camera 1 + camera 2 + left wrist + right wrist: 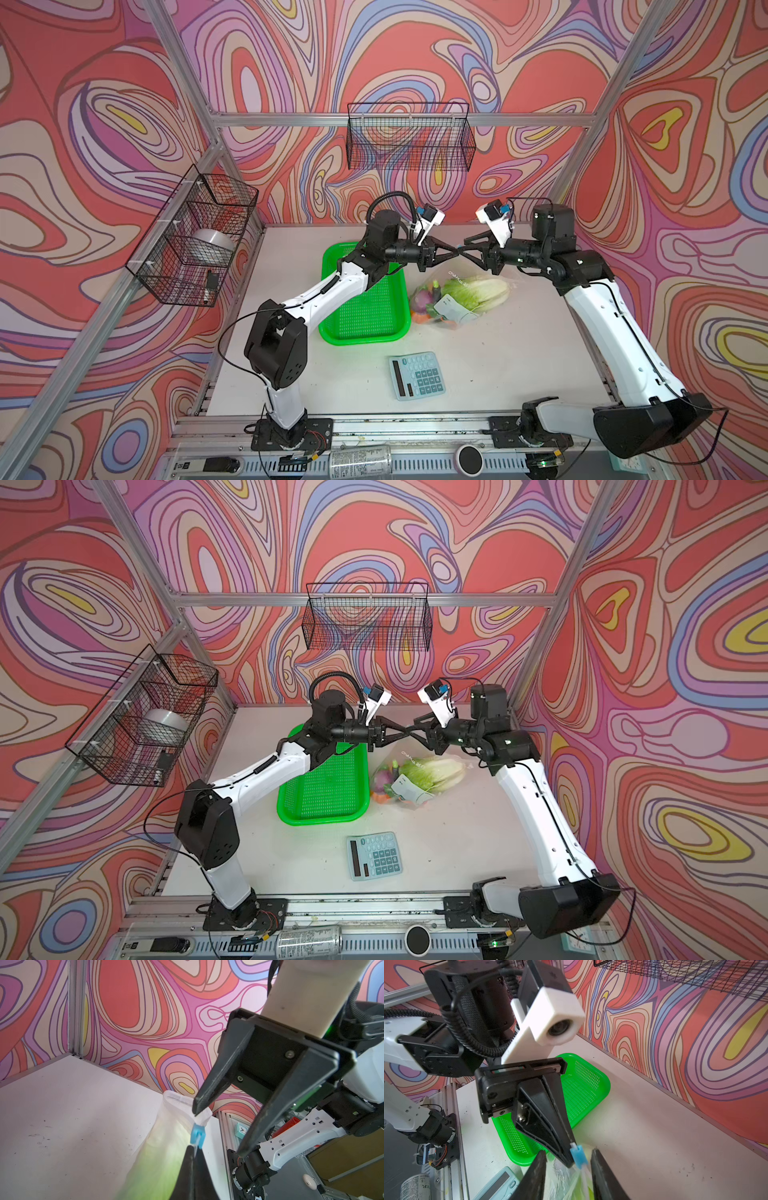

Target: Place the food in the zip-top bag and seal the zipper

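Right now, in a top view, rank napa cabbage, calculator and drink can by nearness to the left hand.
1. napa cabbage, in the bag by the left hand.
2. calculator, front-centre.
3. drink can, on the front rail.

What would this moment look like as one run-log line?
stage: sealing | food: inside bag | left pincer: shut on zipper beside slider | right pincer: open, straddling zipper
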`<control>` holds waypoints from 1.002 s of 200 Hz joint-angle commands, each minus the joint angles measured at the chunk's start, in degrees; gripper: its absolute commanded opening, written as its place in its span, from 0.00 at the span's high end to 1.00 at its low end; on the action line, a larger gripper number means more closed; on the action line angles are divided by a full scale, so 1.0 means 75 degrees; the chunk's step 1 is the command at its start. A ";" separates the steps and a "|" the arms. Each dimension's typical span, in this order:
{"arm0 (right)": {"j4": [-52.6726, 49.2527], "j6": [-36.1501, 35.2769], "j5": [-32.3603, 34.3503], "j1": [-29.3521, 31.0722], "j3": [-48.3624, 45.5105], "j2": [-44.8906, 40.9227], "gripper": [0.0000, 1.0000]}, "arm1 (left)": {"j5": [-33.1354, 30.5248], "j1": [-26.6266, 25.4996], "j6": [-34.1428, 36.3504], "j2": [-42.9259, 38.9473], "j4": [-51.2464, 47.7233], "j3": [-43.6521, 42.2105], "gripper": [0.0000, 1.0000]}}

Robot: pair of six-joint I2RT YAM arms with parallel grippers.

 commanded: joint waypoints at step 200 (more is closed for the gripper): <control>0.1214 0.0416 -0.0752 -0.0166 -0.0868 0.0208 0.76 | 0.0127 -0.0027 -0.0101 -0.0407 0.0531 -0.0113 1.00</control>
